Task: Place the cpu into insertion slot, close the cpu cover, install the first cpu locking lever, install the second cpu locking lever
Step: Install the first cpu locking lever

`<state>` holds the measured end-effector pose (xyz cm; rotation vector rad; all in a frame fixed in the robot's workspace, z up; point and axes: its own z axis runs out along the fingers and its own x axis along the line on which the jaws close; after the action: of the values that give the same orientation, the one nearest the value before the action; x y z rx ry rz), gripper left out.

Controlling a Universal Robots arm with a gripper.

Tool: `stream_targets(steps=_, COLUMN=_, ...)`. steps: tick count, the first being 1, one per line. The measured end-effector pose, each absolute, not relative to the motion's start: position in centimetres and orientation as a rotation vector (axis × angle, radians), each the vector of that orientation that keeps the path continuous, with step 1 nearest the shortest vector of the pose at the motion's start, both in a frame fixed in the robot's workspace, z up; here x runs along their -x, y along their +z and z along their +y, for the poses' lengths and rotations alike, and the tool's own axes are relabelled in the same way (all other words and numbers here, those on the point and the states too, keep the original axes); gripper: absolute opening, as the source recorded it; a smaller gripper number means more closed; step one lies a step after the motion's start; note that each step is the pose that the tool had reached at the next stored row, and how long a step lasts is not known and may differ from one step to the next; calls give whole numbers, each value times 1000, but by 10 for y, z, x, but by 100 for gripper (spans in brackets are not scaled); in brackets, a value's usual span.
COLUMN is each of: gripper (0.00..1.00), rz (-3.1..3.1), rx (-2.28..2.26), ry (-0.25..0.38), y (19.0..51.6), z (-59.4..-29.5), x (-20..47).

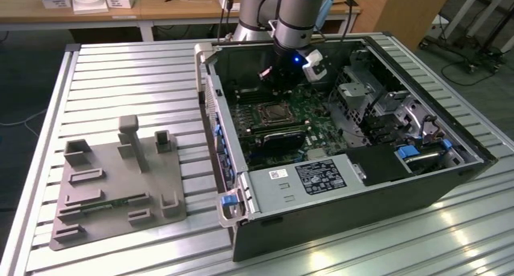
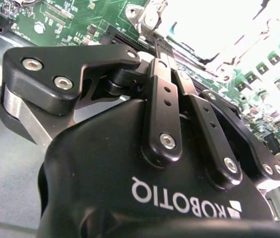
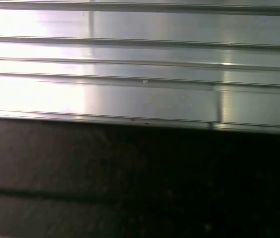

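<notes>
My fingers are pinched together, no gap and nothing visible between them, black jointed metal poised over the green board inside the open black case. Just beyond their tips sits the socket, its silvery square cover glaring; whether the cpu lies inside, I can't tell. A grey box carries a black label with white print, and the ribbed aluminium bench holds a matte grey moulded fixture.
</notes>
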<state>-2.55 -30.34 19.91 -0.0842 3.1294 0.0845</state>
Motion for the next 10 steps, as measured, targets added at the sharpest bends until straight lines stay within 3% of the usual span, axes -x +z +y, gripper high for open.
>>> stream_targets(steps=10, gripper=10, rz=3129, rx=84, ry=89, y=201, z=-303, x=26)
